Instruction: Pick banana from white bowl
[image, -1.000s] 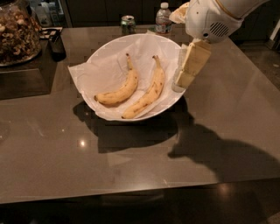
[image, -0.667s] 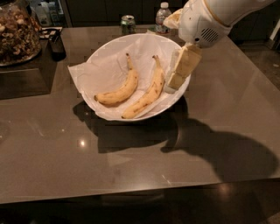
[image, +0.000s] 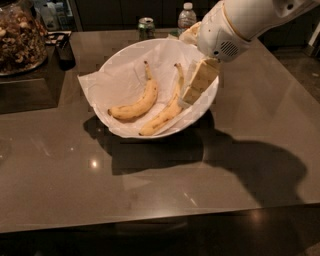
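A wide white bowl (image: 125, 57) lined with crinkled white paper stands on the brown table. Two bananas lie in it. The longer, slimmer, flecked banana (image: 167, 109) lies on the right, its dark stem pointing to the back. A shorter, more curved, cleaner banana (image: 137, 104) lies to its left. My gripper (image: 192, 95) hangs from the white arm at the upper right. It reaches into the bowl's right side, right beside the flecked banana's middle, close to it or touching it.
A large glass jar of brown pieces (image: 20, 37) stands at the back left beside a dark cup (image: 64, 50). A green can (image: 146, 27) and a water bottle (image: 187, 15) stand behind the bowl. The table's front edge (image: 150, 220) runs across the lower frame.
The gripper has moved left and down, from above the bowl's right rim into the bowl next to the flecked banana. Both bananas lie where they were.
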